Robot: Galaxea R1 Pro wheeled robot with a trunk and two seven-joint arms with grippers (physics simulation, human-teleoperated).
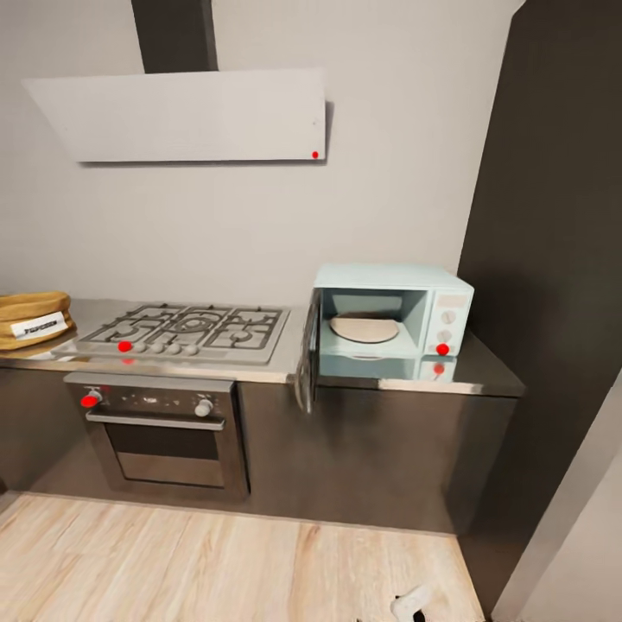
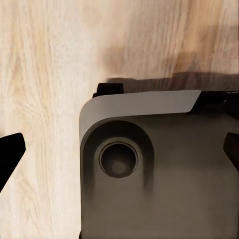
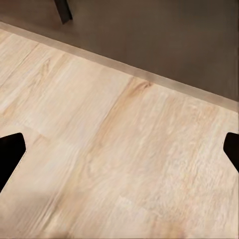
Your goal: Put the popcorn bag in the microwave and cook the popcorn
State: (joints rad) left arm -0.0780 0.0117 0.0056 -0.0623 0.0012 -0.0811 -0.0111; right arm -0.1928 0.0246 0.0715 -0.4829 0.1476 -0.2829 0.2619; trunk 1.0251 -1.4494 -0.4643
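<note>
Popcorn bag point(image 1: 33, 319) is sitting half cut off at far left; my grippers point(image 2: 119, 154) point(image 3: 119, 154) are hanging wide open, holding nothing.

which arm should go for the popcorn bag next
Probably the left. The popcorn bag sits on the countertop at the far left of the head view, left of the hob. Both wrist cameras face the wood floor, fingers wide apart, empty.
</note>
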